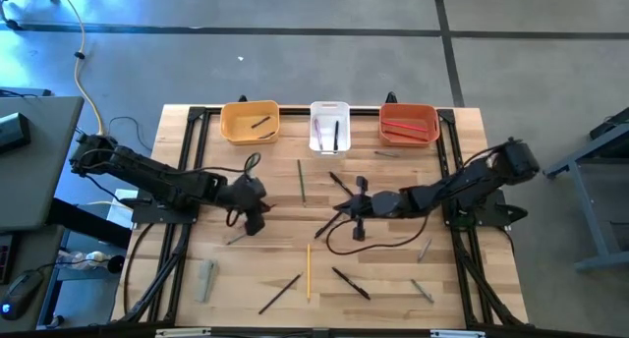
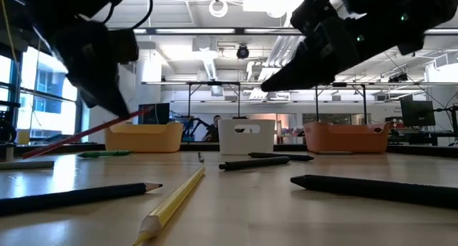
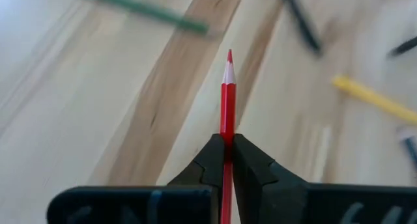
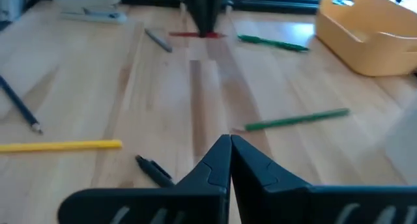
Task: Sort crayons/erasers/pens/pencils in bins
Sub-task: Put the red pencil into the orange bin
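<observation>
The left gripper (image 3: 228, 160) pinches a red pencil (image 3: 227, 97) near the tabletop (image 1: 472, 279)'s left middle, lifted clear, probably for carrying to the red-orange bin (image 1: 409, 123). The right gripper (image 4: 230, 160) hangs pressed together, empty, mid-tabletop.

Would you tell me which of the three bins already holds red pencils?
The red-orange bin, rightmost in the high view; the yellow-orange bin and white bin hold dark sticks.

Three small rounded plastic bins (image 1: 250, 122): one yellow-orange, one white, one red-orange. One long yellow pencil (image 1: 308, 272) on desk. Three red pencils (image 3: 227, 97). Two dark robot arms.
</observation>
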Robot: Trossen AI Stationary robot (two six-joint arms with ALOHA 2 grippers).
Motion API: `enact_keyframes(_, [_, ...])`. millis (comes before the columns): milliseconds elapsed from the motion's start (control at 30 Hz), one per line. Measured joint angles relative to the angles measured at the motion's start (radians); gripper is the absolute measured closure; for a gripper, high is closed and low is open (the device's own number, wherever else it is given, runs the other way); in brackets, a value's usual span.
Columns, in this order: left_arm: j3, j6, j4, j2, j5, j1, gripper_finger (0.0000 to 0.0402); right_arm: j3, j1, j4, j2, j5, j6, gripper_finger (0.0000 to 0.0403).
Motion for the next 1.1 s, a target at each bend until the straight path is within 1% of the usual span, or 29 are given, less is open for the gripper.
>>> enact_keyframes(133, [0.0,0.037,0.146,0.0,0.0,0.0,0.0399,0.001,-0.018,0.237,0.125,-0.091,0.018,0.0403])
enact_keyframes(267, [0.0,0.078,0.317,0.0,0.0,0.001,0.0401,0.003,-0.042,0.454,0.223,-0.171,0.083,0.0403])
enact_keyframes(400, [0.0,0.123,0.518,0.0,0.008,0.006,0.04,0.003,-0.062,0.616,0.278,-0.176,0.183,0.0399])
enact_keyframes(467, [0.0,0.144,0.599,0.0,0.012,0.007,0.04,0.012,-0.066,0.651,0.285,-0.18,0.207,0.0388])
enact_keyframes(533, [0.0,0.161,0.667,0.0,0.012,0.008,0.04,0.036,-0.07,0.656,0.286,-0.184,0.218,0.037])
enact_keyframes(667, [0.0,0.185,0.757,-0.001,0.023,0.012,0.04,0.11,-0.069,0.625,0.286,-0.193,0.227,0.0317])
enact_keyframes(767, [0.001,0.202,0.782,-0.001,0.021,0.012,0.0399,0.183,-0.069,0.558,0.286,-0.193,0.252,0.0276])
enact_keyframes(867, [0.001,0.209,0.791,-0.001,0.01,0.012,0.0399,0.255,-0.074,0.498,0.286,-0.188,0.249,0.0244])
enact_keyframes(967, [0.001,0.216,0.801,-0.001,0.007,0.012,0.0399,0.316,-0.075,0.45,0.286,-0.21,0.226,0.0229])
enact_keyframes(1033, [0.001,0.22,0.801,-0.001,0.007,0.012,0.0399,0.349,-0.075,0.409,0.286,-0.21,0.225,0.0229])
enact_keyframes(1100, [0.001,0.22,0.805,-0.001,0.007,0.012,0.0399,0.374,-0.075,0.371,0.286,-0.209,0.223,0.0239])
